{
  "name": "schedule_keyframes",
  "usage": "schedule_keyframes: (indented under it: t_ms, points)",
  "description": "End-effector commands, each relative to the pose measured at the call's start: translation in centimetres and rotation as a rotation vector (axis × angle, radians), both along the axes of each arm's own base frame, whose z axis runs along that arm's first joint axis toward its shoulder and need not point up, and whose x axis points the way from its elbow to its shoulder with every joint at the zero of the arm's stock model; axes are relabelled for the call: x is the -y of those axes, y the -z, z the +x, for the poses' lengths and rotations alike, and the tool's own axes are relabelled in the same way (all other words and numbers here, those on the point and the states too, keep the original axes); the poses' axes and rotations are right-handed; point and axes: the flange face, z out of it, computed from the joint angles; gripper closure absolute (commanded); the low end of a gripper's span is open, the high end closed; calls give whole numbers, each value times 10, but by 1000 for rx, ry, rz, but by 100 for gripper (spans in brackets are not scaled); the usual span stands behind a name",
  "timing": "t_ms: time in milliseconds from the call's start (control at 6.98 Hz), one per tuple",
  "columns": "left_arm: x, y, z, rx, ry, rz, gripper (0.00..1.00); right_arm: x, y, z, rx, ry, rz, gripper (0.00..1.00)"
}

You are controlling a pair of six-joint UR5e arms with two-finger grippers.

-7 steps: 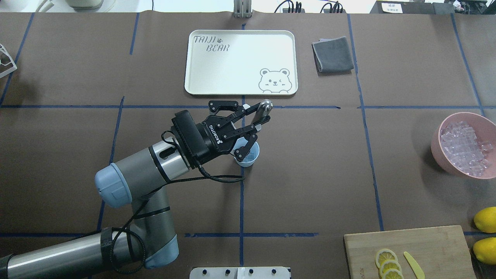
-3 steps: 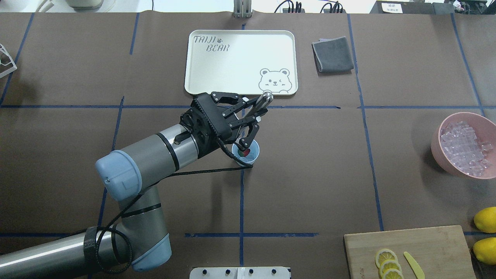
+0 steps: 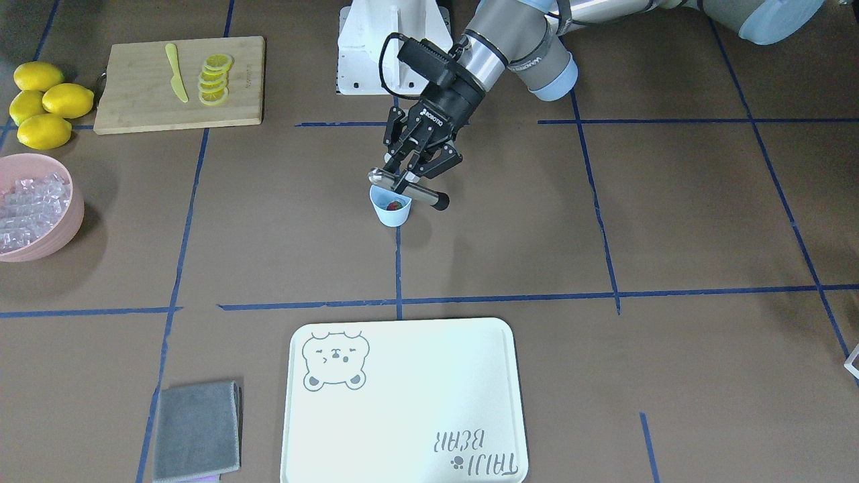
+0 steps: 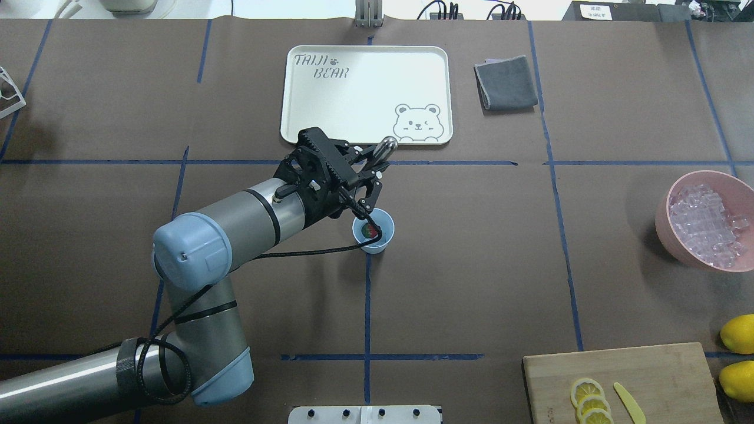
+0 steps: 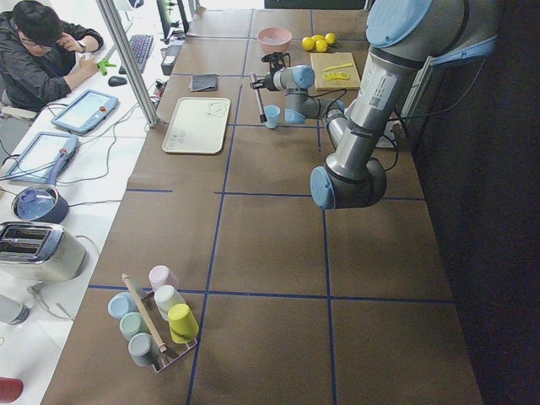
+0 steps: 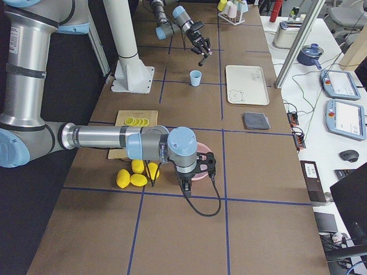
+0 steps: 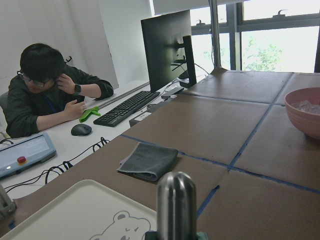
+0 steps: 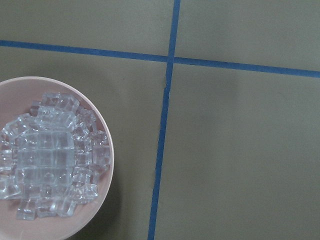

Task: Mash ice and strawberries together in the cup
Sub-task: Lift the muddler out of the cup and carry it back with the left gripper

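The light blue cup (image 4: 383, 235) stands mid-table with a red strawberry (image 4: 369, 231) inside, also seen in the cup (image 3: 391, 213) from the front. I cannot make out ice in the cup. The ice (image 4: 704, 227) fills the pink bowl (image 4: 662, 224). My left gripper (image 4: 370, 176) is shut on a metal muddler (image 4: 386, 145), held tilted just above the cup on its tray side. The muddler's rounded end (image 7: 176, 200) shows at the bottom of the left wrist view. My right gripper (image 6: 194, 172) hangs over the bowl, open.
A cream tray (image 4: 306, 126) lies beyond the cup, with a grey cloth (image 4: 506, 82) to its right. A cutting board (image 4: 648, 377) carries lemon slices (image 4: 589, 400) and a yellow knife (image 4: 629, 402). Whole lemons (image 4: 739, 333) sit beside it. A person sits past the table's far edge.
My left gripper has moved down and toward the tray and rotated, taking the muddler with it. The strawberry in the cup has come into view.
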Motion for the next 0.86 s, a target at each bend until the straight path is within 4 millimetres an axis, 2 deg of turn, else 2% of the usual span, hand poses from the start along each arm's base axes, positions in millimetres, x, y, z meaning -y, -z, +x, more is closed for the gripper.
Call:
schedule_keyframes:
  t_ms: [0, 143, 287, 430, 716]
  points:
    - [18, -24, 2, 200, 23, -101, 100, 1, 0, 0, 0, 1, 2, 1]
    - [22, -48, 0, 303, 29, -150, 100, 0, 0, 0, 0, 1, 0, 1]
    - [31, -70, -15, 402, 32, -198, 100, 0, 0, 0, 0, 1, 0, 1]
    - [45, -83, -41, 502, 8, -285, 100, 1, 0, 0, -2, 1, 1, 1]
    - [59, -89, -92, 753, 14, -385, 97, 0, 0, 0, 0, 1, 0, 1]
